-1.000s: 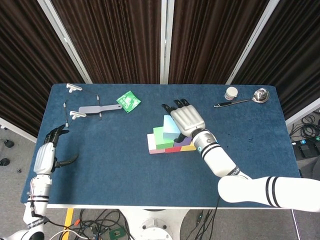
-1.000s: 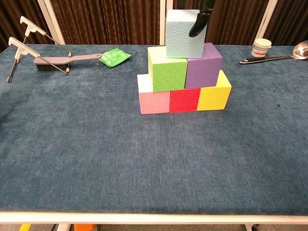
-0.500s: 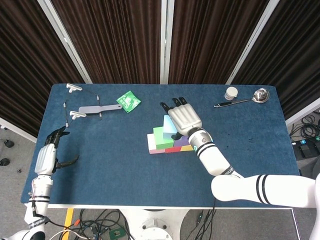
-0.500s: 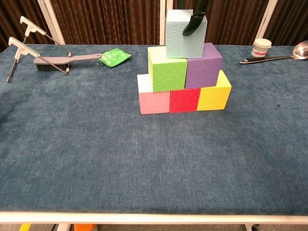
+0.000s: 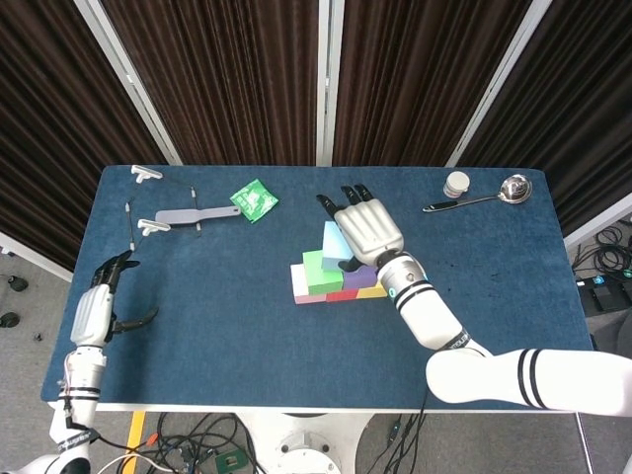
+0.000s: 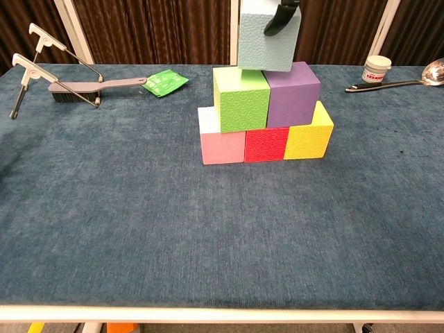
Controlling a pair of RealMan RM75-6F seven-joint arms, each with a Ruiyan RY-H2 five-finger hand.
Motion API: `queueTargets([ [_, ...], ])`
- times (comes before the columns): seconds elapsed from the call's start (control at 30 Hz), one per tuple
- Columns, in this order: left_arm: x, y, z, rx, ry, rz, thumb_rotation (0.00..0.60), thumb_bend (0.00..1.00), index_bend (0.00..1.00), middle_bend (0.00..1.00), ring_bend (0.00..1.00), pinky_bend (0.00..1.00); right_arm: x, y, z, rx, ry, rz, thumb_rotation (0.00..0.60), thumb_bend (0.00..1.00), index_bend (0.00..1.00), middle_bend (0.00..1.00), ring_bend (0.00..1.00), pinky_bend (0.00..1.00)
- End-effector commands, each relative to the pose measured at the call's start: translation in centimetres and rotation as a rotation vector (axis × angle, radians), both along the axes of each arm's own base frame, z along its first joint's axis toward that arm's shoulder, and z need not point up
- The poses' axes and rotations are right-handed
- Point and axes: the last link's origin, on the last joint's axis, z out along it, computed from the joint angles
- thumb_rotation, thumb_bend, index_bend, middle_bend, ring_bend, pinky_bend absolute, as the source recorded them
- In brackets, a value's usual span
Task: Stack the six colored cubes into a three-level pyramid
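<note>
Pale-blue cube (image 6: 267, 35), gripped under the right hand (image 5: 368, 229), should settle squarely across the green cube (image 6: 241, 98) and purple cube (image 6: 293, 94) below before fingers release.

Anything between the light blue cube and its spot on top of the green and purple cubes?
Nothing visible. The right hand holds the light blue cube directly over the green cube and purple cube, whose tops are bare.
</note>
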Motion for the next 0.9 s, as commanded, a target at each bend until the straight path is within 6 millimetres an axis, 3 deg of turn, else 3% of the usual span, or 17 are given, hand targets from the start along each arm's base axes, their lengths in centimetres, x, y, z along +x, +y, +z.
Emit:
queueTargets([
  [0.03,-0.1,0.1,-0.1,-0.003,0.001,0.005,0.600,0.18,0.07,0.18,0.01,0.00,-0.4,0.3,0.6,0.006,-0.020,0.017,0.600,0.11,0.00,0.41,0.00,0.00],
  [0.6,-0.1,0.9,-0.4,-0.005,0.011,0.031,0.600,0.18,0.07,0.18,0.01,0.00,-1.9,0.0,0.7,0.047,0.004,0.134,0.600,0.11,0.00,0.41,0.00,0.00],
  [0.9,-0.3,1.2,-0.3,0.003,-0.001,0.043,0.600,0.18,0.07,0.18,0.01,0.00,-1.7,-0.6,1.1,0.071,0.004,0.156,0.600,0.11,0.00,0.41,0.00,0.00],
])
